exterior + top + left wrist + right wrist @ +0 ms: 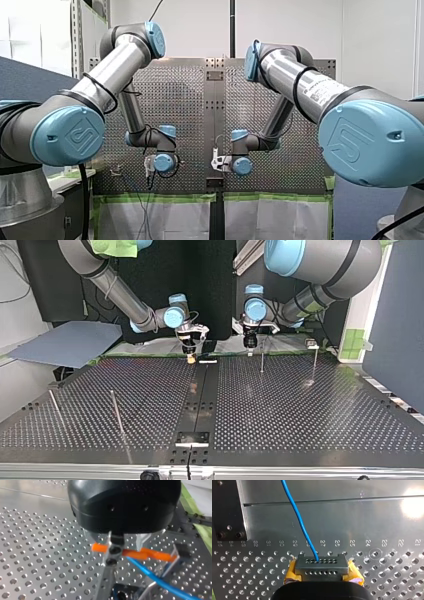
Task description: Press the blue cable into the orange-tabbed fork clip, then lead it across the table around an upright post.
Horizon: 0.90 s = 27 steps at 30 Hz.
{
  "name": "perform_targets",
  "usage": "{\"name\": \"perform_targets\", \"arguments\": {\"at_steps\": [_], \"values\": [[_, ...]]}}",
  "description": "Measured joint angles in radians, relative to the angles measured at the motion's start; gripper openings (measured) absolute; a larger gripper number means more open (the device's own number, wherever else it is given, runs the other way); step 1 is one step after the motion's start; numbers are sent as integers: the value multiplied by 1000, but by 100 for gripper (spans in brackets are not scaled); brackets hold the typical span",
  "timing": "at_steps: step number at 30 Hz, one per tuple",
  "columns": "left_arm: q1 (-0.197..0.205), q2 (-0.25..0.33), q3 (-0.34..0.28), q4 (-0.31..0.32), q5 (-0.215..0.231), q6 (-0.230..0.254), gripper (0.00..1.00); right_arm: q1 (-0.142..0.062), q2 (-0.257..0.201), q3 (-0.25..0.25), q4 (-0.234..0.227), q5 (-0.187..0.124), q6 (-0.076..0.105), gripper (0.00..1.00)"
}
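In the left wrist view my left gripper (125,552), black with pale fingers (110,555), is beyond the orange-tabbed fork clip (150,554). Its fingers stand apart behind the orange tabs. The blue cable (160,581) runs out from just beneath them. My right gripper (322,576) has yellow pads and is shut on the cable's grey connector block (320,566). The blue cable (298,517) leads away from the block over the plate. In the top view my right gripper (190,355) and my left gripper (249,346) both sit at the table's far edge.
Thin upright posts stand on the perforated table (300,415): one (261,360) just in front of my left gripper, another (315,364) to its right, and two (117,412) at the top view's left. A blue-grey sheet (65,342) lies beyond the far left corner.
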Motion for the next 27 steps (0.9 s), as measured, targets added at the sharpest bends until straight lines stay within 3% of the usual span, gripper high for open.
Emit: {"name": "perform_targets", "arguments": {"at_steps": [1,2,4,18,23,27], "values": [[0,0,0,0,4,-1,11,0,0,0,0,0,0,0],[-1,0,0,1,8,-1,3,0,0,0,-1,0,0,0],[-1,0,0,1,12,-1,0,1,0,0,-2,0,0,0],[-2,1,1,0,12,8,0,1,0,0,-2,1,0,0],[-7,4,12,-19,-7,41,0,1,-1,-10,4,0,-4,0],[-15,25,18,-51,-29,75,0,0,-4,-24,22,0,-19,0]]}}
